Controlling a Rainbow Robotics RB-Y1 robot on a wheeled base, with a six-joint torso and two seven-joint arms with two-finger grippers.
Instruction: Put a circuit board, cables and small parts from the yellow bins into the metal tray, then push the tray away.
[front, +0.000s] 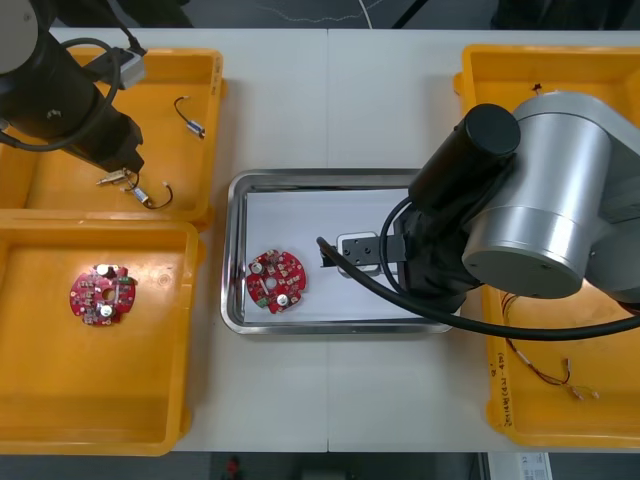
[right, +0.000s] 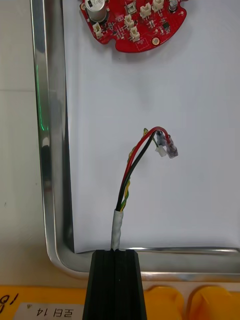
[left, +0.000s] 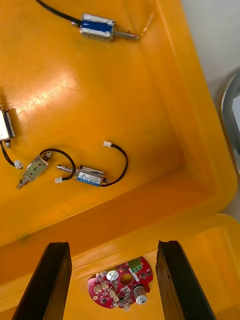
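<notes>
The right gripper hangs above the metal tray. Its fingers are pressed together on the white-taped end of a red and yellow cable, which also carries a black strand. The cable's free end, with its small plugs, reaches out over the tray's white floor. It stops well short of the red circuit board lying toward the tray's left end, with bare white floor between them. In the front view the right arm's bulk covers the tray's right end and much of the right yellow bins.

The left gripper hovers with fingers spread over the wall between the two left bins. Small metal parts on black leads lie in the far left yellow bin. A second circuit board lies in the near left yellow bin.
</notes>
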